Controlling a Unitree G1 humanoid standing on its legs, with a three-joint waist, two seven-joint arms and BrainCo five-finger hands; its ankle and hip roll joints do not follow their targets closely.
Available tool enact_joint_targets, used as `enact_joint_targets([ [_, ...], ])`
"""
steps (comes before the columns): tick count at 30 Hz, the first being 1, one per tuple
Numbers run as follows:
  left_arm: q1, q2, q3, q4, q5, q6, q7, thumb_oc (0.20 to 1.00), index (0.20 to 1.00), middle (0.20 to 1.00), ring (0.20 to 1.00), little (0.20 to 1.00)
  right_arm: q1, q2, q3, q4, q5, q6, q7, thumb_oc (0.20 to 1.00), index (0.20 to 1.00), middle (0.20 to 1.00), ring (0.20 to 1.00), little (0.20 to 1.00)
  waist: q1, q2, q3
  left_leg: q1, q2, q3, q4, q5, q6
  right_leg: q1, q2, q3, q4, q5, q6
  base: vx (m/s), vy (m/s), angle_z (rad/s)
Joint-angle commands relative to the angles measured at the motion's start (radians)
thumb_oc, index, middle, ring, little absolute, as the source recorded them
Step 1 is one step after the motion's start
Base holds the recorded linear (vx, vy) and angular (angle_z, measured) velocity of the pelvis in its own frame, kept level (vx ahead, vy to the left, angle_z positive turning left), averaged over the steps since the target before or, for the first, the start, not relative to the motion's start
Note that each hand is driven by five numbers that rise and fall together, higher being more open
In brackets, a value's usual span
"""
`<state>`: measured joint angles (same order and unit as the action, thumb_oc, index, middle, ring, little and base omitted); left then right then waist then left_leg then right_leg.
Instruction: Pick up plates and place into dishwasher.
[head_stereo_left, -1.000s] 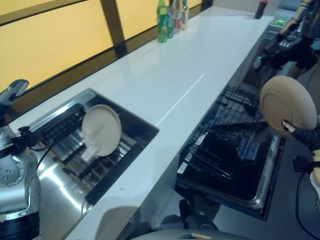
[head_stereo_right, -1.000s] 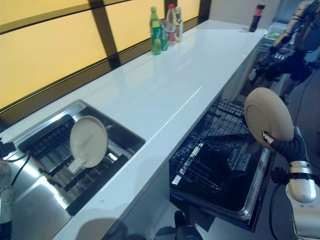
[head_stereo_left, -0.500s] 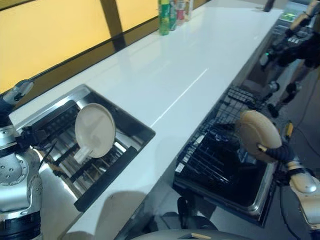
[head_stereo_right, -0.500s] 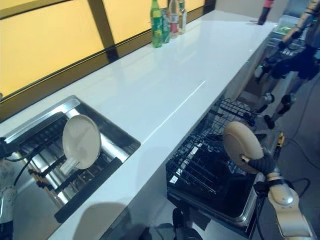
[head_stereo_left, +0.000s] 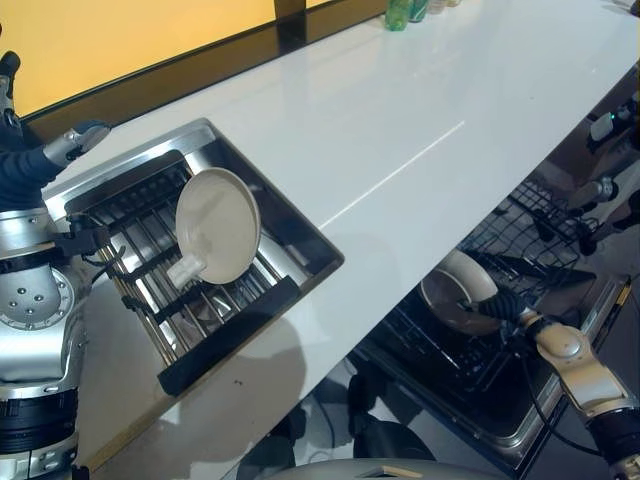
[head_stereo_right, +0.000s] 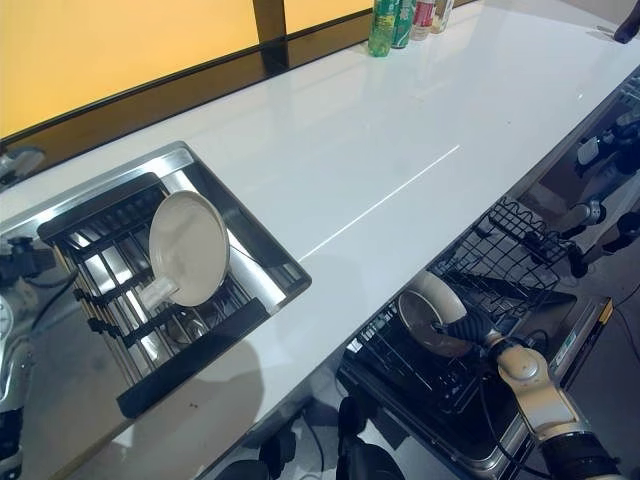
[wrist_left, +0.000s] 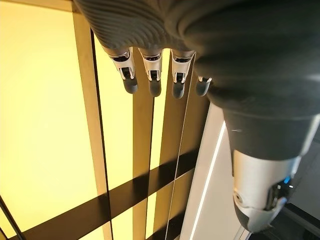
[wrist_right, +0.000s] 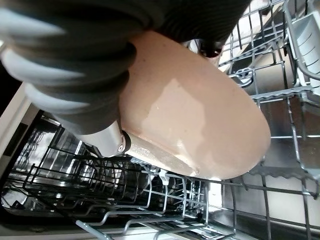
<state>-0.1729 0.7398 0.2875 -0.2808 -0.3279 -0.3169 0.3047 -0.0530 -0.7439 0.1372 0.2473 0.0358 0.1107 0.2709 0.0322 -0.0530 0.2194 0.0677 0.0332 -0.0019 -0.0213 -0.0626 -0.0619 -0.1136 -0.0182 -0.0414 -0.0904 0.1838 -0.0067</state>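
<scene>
1. Right hand (head_stereo_right: 470, 327) low over the pulled-out dishwasher rack (head_stereo_right: 500, 250), fingers clamped round a beige plate (head_stereo_right: 425, 310).
2. Held plate tilted, rim just above the black wire tines; in the right wrist view, underside of the plate (wrist_right: 200, 115) close over the rack wires (wrist_right: 280, 140), contact impossible to tell.
3. Second beige plate (head_stereo_left: 215, 225) upright on edge in the drying rack (head_stereo_left: 150, 260) inside the steel sink (head_stereo_left: 320, 255), leaning slightly.
4. Left hand (wrist_left: 155, 75) raised near the yellow window panels (wrist_left: 45, 115), fingers straight and relaxed, holding nothing.
5. White table (head_stereo_left: 400, 130) between sink and dishwasher; green bottles (head_stereo_right: 385, 25) at its far edge by the window.
</scene>
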Motion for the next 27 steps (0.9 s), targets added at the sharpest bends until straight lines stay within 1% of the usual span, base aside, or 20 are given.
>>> enact_joint_targets([
  [1,-0.069,0.068,-0.058,0.025,0.016,-0.029,0.018,1.000,1.000,1.000,1.000,1.000,-0.037,-0.033,0.085,0.038,0.081,-0.023,0.080,0.200,0.200,0.200,0.200,0.200,0.017,0.007,-0.011,-0.119,-0.002,-0.054,0.052,0.029,0.033,0.053,-0.071,0.018,0.074,-0.133,0.091,-0.04,-0.025,-0.02],
  [4,-0.090,0.070,-0.075,0.032,0.021,-0.035,0.023,1.000,1.000,1.000,1.000,1.000,-0.041,-0.020,0.129,0.091,0.061,-0.030,0.105,0.200,0.200,0.200,0.200,0.200,0.017,0.013,0.001,-0.124,-0.004,-0.055,0.051,0.033,0.032,0.051,-0.073,0.022,0.071,-0.131,0.089,-0.04,-0.008,-0.01],
  [7,-0.108,0.076,-0.096,0.040,0.028,-0.038,0.038,1.000,1.000,1.000,1.000,1.000,-0.041,-0.017,0.136,0.098,0.098,-0.033,0.108,0.200,0.200,0.200,0.200,0.200,0.012,0.020,0.010,-0.124,-0.007,-0.049,0.054,0.034,0.030,0.055,-0.077,0.024,0.068,-0.129,0.087,-0.03,0.027,0.00],
  [10,-0.109,0.084,-0.101,0.056,0.013,-0.054,0.040,1.000,1.000,1.000,1.000,1.000,-0.066,-0.032,0.113,0.121,0.107,-0.075,0.059,0.200,0.200,0.200,0.200,0.200,0.009,0.025,0.009,-0.119,-0.011,-0.050,0.060,0.031,0.033,0.062,-0.080,0.027,0.069,-0.129,0.085,0.00,0.011,0.00],
  [15,-0.071,0.068,-0.076,0.066,0.017,-0.080,0.027,1.000,1.000,1.000,1.000,1.000,-0.063,-0.061,0.010,-0.006,0.163,-0.141,0.053,0.200,0.200,0.200,0.200,0.200,-0.002,0.020,0.001,-0.114,-0.012,-0.041,0.071,0.023,0.034,0.067,-0.081,0.033,0.075,-0.132,0.086,0.02,0.015,0.00],
  [19,-0.034,0.047,-0.053,0.076,0.027,-0.091,0.022,1.000,1.000,1.000,1.000,1.000,-0.048,-0.088,-0.069,-0.116,0.180,-0.159,0.119,0.200,0.200,0.200,0.200,0.200,-0.014,0.016,-0.016,-0.098,-0.012,-0.027,0.070,0.018,0.035,0.079,-0.078,0.044,0.074,-0.135,0.087,0.07,0.055,-0.03],
  [22,-0.004,0.039,-0.035,0.077,0.026,-0.094,0.010,1.000,1.000,1.000,1.000,1.000,-0.030,-0.100,-0.106,-0.160,0.191,-0.156,0.182,0.200,0.200,0.200,0.200,0.200,-0.017,0.013,-0.030,-0.084,-0.011,-0.020,0.070,0.015,0.035,0.091,-0.079,0.047,0.071,-0.136,0.088,0.09,0.042,-0.08],
  [25,0.010,0.036,-0.025,0.078,0.022,-0.092,-0.002,1.000,1.000,1.000,1.000,1.000,-0.017,-0.114,-0.108,-0.161,0.164,-0.148,0.216,0.200,0.200,0.200,0.200,0.200,-0.014,0.009,-0.038,-0.076,-0.011,-0.017,0.073,0.012,0.035,0.100,-0.081,0.047,0.070,-0.137,0.089,0.08,0.022,-0.10],
  [27,0.023,0.036,-0.021,0.077,0.020,-0.087,-0.006,1.000,1.000,1.000,1.000,1.000,0.001,-0.126,-0.095,-0.158,0.127,-0.123,0.247,0.200,0.200,0.200,0.200,0.200,-0.013,0.007,-0.044,-0.068,-0.009,-0.015,0.071,0.014,0.034,0.109,-0.082,0.047,0.070,-0.137,0.091,0.09,0.015,-0.04],
])
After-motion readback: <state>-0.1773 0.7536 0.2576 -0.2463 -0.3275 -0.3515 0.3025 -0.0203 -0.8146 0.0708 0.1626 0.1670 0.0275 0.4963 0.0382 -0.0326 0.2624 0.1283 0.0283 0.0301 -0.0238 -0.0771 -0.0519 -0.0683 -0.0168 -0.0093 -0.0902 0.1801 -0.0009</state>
